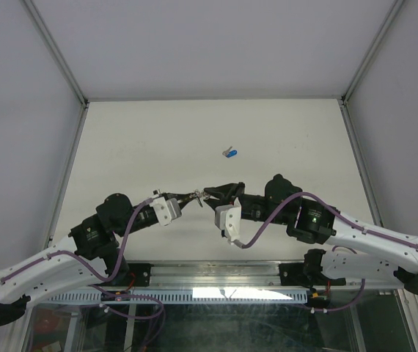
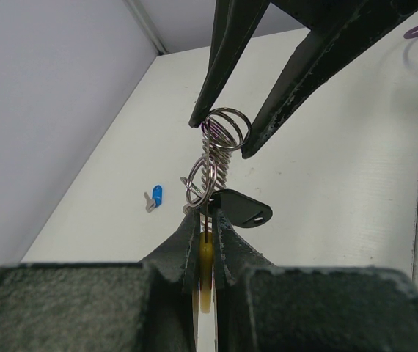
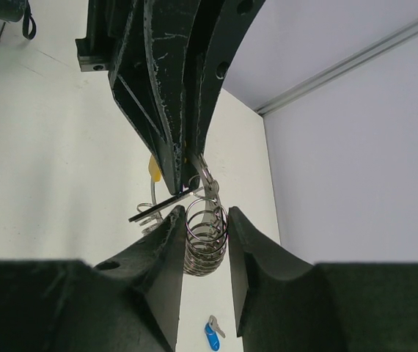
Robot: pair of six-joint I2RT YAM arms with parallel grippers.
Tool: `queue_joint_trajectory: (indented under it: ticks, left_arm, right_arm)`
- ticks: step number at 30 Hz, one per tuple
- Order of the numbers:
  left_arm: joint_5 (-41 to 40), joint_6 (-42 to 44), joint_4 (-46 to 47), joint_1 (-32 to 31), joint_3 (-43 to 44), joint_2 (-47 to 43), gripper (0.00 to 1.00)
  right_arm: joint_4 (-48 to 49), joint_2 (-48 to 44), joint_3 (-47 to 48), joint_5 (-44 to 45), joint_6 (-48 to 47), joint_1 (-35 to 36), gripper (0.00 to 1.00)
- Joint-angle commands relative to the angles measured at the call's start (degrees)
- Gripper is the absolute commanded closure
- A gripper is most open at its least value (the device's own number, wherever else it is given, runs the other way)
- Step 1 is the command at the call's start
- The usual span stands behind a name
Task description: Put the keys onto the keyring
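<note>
Table [image 1: 158, 132]: white top, walled on three sides. Everything below is placed relative to the keyring.

Left arm [image 1: 48, 268] and right arm [image 1: 370, 235] both reach in toward the keyring, their tips meeting at it above the table's near middle.

Left gripper [image 2: 207, 216]: jaws together, clamped on a yellow-headed key at the keyring, which shows in the slit between them.

Right gripper [image 3: 205, 214]: jaws apart, one on each side of the keyring's far end. Cannot tell whether they are touching it or just beside it, so a grip is not confirmed.

Keyring [image 2: 220, 143]: silvery spring-like coil, held off the table, running from the left gripper's tips toward the right gripper. A small loose ring [image 2: 193, 189] hangs at its end by the yellow-headed key, beside a dark flat tab [image 2: 244, 210] with a hole.

Blue key [image 1: 230, 152]: lies flat on the table, beyond the keyring and well apart from it. Not threaded.

Step in hand (judgement): steadying the keyring between both grippers, probably to part a turn of the coil. Task looks early, with the blue key not yet picked up.

Next move calls for: a sure hold on the coil's far end without crushing it, then a free gripper to fetch the blue key.

Hard to make out:
- Whether the dark tab is a key in shadow.
- Any other silver keys; none can be picked out.
- The coil's opening.
- In the top view the keyring is nearly hidden by the fingers.
</note>
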Motion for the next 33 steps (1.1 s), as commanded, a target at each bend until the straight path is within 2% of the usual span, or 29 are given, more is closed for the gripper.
queue_joint_trajectory:
  ticks: [1, 15, 33]
  left_arm:
    - [-2.6, 1.0, 3.2, 0.4, 3.1, 0.0, 1.00]
    - [-3.4, 2.4, 2.2, 0.4, 3.6, 1.2, 1.00]
    - [-3.2, 2.9, 1.3, 0.4, 3.1, 1.1, 1.00]
  right_arm:
    - [2.1, -0.6, 1.6, 1.9, 1.5, 0.3, 0.71]
    - [-0.7, 1.1, 3.5, 5.1, 0.7, 0.4, 0.71]
    - [2.1, -0.2, 2.7, 5.7, 2.2, 0.4, 0.72]
